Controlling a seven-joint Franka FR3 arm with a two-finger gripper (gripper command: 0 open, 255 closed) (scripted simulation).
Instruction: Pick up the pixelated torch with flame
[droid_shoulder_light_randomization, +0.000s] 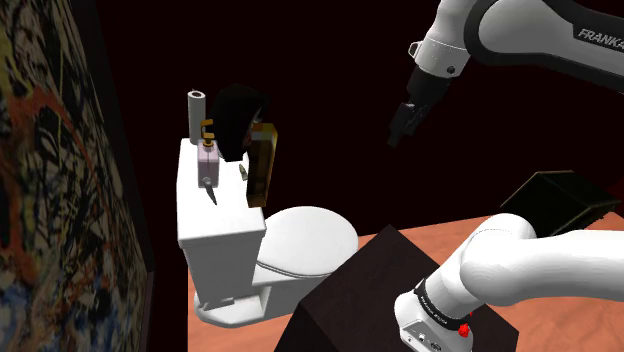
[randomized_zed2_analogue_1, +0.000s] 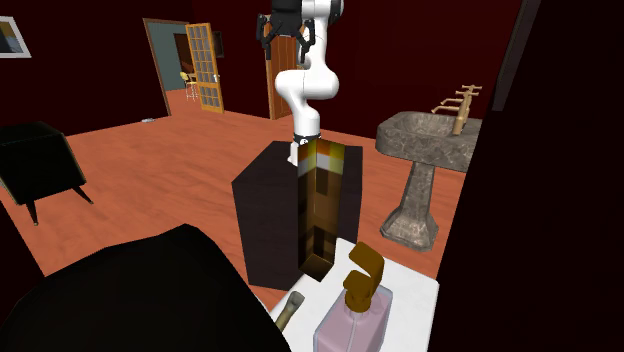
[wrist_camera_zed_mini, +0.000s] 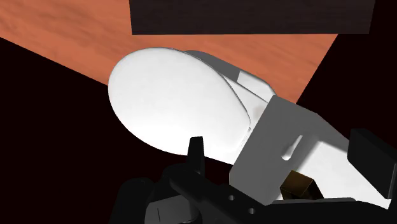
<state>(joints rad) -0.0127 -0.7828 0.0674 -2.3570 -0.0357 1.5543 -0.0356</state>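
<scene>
The pixelated torch (droid_shoulder_light_randomization: 261, 165) is a brown blocky stick with a yellow-orange flame top. It stands upright on the white toilet tank (droid_shoulder_light_randomization: 205, 225), at the end nearer the bowl. In the second exterior view the torch (randomized_zed2_analogue_1: 322, 205) rises just in front of the camera. My black gripper (droid_shoulder_light_randomization: 402, 128) hangs in the air well off to the shoulder view's right of the torch and a little higher than it. The gripper (randomized_zed2_analogue_1: 285, 32) is open with nothing between its fingers. In the wrist view the gripper (wrist_camera_zed_mini: 282, 140) looks down on the tank (wrist_camera_zed_mini: 305, 146), and the torch's brown lower end peeks out by the hand.
On the tank also stand a pink soap bottle with a gold pump (droid_shoulder_light_randomization: 207, 160), a white roll (droid_shoulder_light_randomization: 196, 110) and a black rounded thing (droid_shoulder_light_randomization: 240, 115). The shut toilet lid (droid_shoulder_light_randomization: 305, 238) lies below. The dark stand (randomized_zed2_analogue_1: 270, 210), a stone sink (randomized_zed2_analogue_1: 430, 150) and a black chair (randomized_zed2_analogue_1: 40, 160) stand on the reddish floor.
</scene>
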